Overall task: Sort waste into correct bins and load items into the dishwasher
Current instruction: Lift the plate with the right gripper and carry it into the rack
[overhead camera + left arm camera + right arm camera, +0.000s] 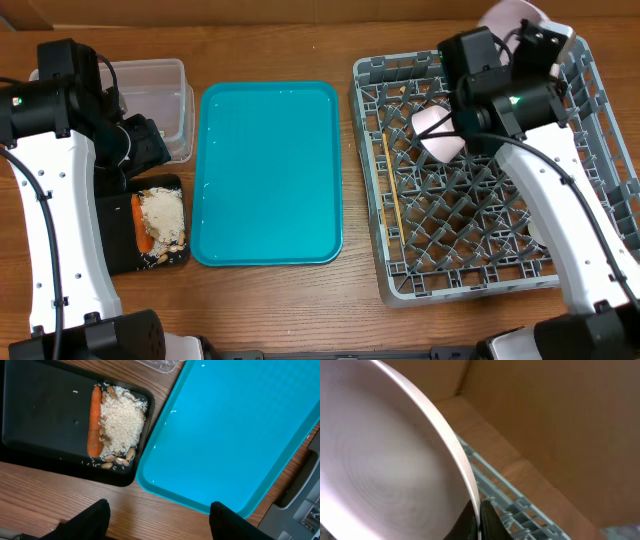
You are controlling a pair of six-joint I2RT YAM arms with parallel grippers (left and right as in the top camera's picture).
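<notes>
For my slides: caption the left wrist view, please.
Open left gripper hovers near shallow black tray holding orange carrot beside teal plastic tray.

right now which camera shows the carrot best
Left wrist: the carrot lies whole and close in the black tray, against the rice. Overhead shows the carrot as a small orange sliver; the right wrist view misses it.

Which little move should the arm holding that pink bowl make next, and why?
Probably lower it gently into the grey rack. The right gripper is shut on the rim of the pale-pink bowl, which is tilted on edge over the rack's far side and seemingly not seated between the pegs yet.
</notes>
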